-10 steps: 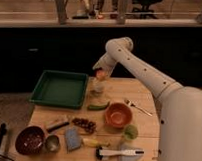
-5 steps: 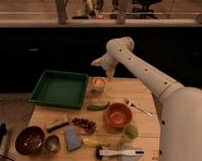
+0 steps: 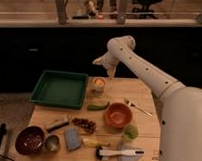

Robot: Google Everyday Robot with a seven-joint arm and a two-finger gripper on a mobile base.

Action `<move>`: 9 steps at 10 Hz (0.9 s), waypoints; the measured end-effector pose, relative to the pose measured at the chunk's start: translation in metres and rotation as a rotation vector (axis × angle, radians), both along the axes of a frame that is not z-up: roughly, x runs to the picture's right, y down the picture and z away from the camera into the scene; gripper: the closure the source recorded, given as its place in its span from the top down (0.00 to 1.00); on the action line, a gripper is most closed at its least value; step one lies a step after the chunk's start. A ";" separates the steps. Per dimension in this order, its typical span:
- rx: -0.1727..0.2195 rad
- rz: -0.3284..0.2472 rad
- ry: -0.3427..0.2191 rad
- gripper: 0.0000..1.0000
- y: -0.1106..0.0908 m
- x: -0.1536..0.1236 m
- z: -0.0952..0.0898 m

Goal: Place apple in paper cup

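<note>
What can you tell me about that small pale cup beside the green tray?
The paper cup is a short, pale white cylinder, seemingly of paper. It stands upright on the wooden table, just right of the green tray; whether they touch is unclear. The orange-yellow apple sits in its mouth. The open gripper hangs above it, apart from it, holding nothing.

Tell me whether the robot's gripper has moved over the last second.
Yes: the two-finger gripper has risen, away from the short pale paper cup below it.
</note>
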State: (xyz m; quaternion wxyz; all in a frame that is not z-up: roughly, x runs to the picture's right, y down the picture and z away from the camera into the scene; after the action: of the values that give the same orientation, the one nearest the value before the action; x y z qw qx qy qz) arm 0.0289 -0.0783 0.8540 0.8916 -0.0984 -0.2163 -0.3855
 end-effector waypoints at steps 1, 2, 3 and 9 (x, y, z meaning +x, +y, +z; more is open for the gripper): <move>0.002 -0.001 0.001 0.80 -0.001 0.000 0.000; 0.008 0.000 0.002 0.80 -0.002 0.001 -0.001; 0.017 0.001 0.002 0.80 -0.004 0.004 -0.002; 0.027 -0.001 0.000 0.80 -0.006 0.004 -0.002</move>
State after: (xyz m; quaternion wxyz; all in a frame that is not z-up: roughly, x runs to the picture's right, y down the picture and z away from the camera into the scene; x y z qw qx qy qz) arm 0.0325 -0.0847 0.8515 0.8926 -0.0863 -0.2112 -0.3888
